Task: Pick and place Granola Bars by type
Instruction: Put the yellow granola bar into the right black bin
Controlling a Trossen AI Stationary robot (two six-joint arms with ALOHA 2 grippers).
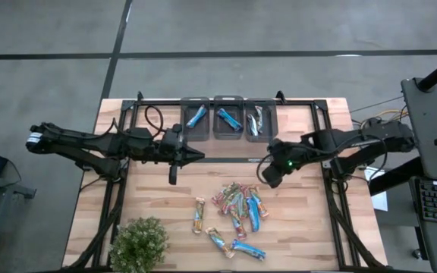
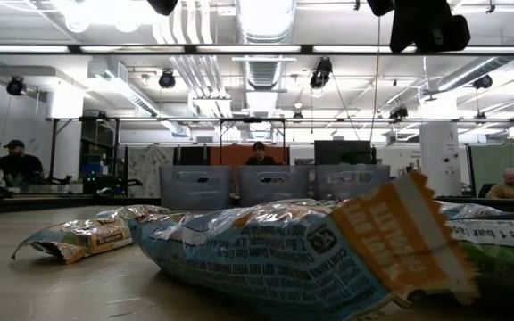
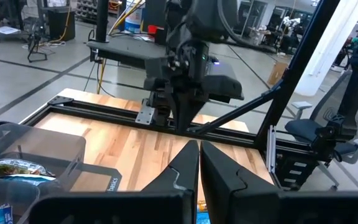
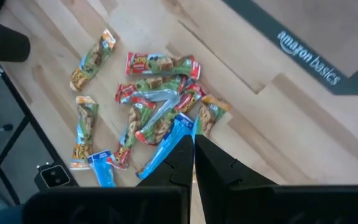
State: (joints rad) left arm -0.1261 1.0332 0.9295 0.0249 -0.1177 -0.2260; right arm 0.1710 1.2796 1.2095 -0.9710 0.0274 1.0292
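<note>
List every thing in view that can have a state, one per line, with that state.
Left gripper: shut, empty, above the table behind the pile.
Right gripper: shut, empty, above the pile's edge.
Left bin: holds a blue bar.
Middle bin: holds a blue bar.
Right bin: holds two silvery bars.
Bar pile: loose, overlapping, unsorted.
Stray bar: lying flat, apart from the pile.
Plant: upright at the table's corner.

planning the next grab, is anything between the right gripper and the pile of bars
Nothing visible does. The right gripper, shut and empty, hangs above the table right next to the pile of bars, with only bare wood between them. The bins sit behind it and the plant is off at the near left corner.
</note>
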